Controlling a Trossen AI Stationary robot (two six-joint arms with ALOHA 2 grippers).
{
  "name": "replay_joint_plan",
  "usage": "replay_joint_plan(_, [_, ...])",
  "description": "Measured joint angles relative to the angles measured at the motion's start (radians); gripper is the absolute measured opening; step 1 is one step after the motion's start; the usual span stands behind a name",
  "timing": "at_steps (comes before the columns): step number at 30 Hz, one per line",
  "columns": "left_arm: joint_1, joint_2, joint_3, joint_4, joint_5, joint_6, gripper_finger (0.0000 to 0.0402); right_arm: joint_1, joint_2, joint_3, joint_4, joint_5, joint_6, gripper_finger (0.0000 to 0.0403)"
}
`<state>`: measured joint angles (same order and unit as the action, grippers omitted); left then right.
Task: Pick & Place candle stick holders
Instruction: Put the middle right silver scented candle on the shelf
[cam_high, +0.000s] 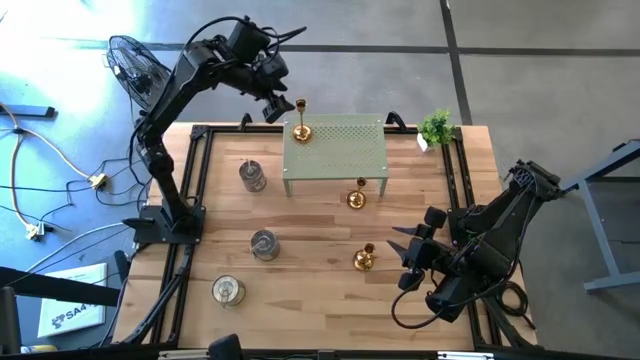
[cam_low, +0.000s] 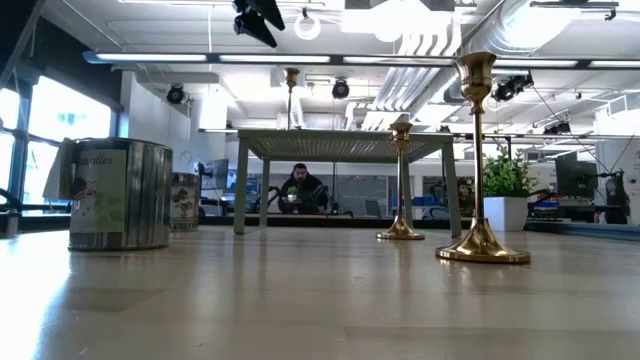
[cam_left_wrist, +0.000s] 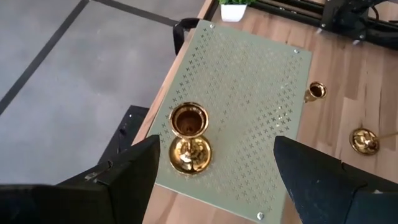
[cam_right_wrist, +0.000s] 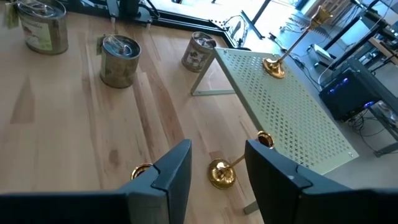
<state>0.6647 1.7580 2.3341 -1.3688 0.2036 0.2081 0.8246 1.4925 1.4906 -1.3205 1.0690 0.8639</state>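
Left gripper (cam_high: 276, 104) hangs wide open, empty, above 1 gold holder (cam_high: 300, 128) (on the green shelf (cam_high: 340, 155)).

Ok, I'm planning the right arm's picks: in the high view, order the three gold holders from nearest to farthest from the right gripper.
From the right gripper, in the high view:
1. Gold holder on the bare table, just beside the gripper, toward the table's middle.
2. Gold holder at the green shelf's front edge, farther back.
3. Gold holder on the shelf, at its far left corner, below the left gripper.

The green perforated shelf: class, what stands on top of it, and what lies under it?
One gold candle holder stands on the shelf. From above the shelf hides the space beneath; the low view shows nothing there.
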Motion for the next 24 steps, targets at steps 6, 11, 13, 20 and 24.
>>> replay_joint_plan(6, [-0.038,0.0,0.0,-0.037,-0.018,0.073,0.0313,0.0,0.0,0.0,0.0,-0.002,0.009,0.0145])
replay_joint_plan(11, [-0.077,-0.001,0.0,0.007,0.047,0.123,0.0313,0.0,0.0,0.0,0.0,-0.001,0.011,0.0145])
replay_joint_plan(13, [-0.086,-0.002,0.0,0.014,0.033,0.135,0.0313,0.0,0.0,0.0,0.0,-0.001,0.011,0.0145])
replay_joint_plan(20, [-0.096,-0.003,0.0,-0.035,0.087,0.085,0.0313,0.001,0.0,0.0,0.0,-0.001,0.019,0.0145])
replay_joint_plan(24, [-0.096,-0.003,0.0,-0.036,0.101,0.072,0.0313,0.001,0.0,-0.001,0.001,-0.002,0.019,0.0145])
